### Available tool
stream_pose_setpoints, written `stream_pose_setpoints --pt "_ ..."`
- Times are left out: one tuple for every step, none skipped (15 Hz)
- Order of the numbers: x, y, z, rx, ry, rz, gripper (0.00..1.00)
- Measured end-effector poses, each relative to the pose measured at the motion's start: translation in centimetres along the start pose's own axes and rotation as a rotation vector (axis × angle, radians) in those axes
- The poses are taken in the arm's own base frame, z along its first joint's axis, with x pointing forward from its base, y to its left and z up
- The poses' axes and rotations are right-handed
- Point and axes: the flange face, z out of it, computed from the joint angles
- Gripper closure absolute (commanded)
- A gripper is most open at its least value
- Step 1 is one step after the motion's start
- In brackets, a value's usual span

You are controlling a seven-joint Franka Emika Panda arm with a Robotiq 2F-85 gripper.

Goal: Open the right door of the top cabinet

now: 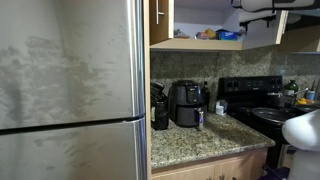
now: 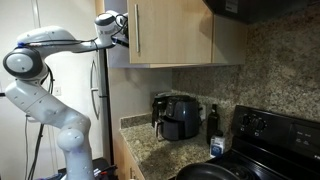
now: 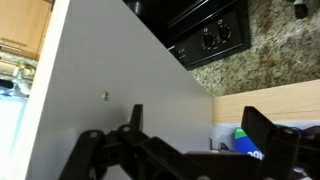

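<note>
The top cabinet has light wooden doors [image 2: 170, 32]. In an exterior view its inside stands open, with a shelf [image 1: 200, 42] of packets. My gripper [image 2: 122, 30] is up at the free edge of the door; it also shows at the top of an exterior view [image 1: 258, 6]. In the wrist view my gripper [image 3: 195, 112] is open, its two black fingers wide apart. The door's white inner face [image 3: 100, 70] fills the left, and its free edge lies left of both fingers. A blue and green container [image 3: 245, 140] shows inside the cabinet.
A black air fryer [image 1: 188, 103] [image 2: 180, 117] stands on the granite counter [image 1: 215, 138]. A black stove [image 1: 258, 100] [image 2: 270, 130] is beside it. A steel fridge [image 1: 70, 90] fills one side. A dark bottle [image 2: 213, 118] and a small can [image 1: 200, 120] stand on the counter.
</note>
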Motion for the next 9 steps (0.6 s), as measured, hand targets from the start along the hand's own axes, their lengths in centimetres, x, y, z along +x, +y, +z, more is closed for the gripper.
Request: stream_pose_setpoints --pt "0.1 0.1 0.4 -0.036 0.014 0.027 0.0" --pt "0.0 0.2 0.7 -0.074 0.028 0.058 0.0" --pt "-0.1 0.5 1.1 -0.113 0.04 0.092 0.0" --pt "-0.2 0.9 1.6 -0.156 0.047 0.125 0.0" --pt "-0.3 1.5 2.2 -0.201 0.048 0.156 0.0" --pt "-0.5 2.2 2.9 -0.25 0.044 0.188 0.0" --pt "-0.7 3.0 3.8 -0.293 0.039 0.217 0.0" --pt "-1.0 4.0 4.8 -0.345 0.018 0.247 0.0" --pt "-1.4 5.1 5.9 -0.394 -0.013 0.274 0.0"
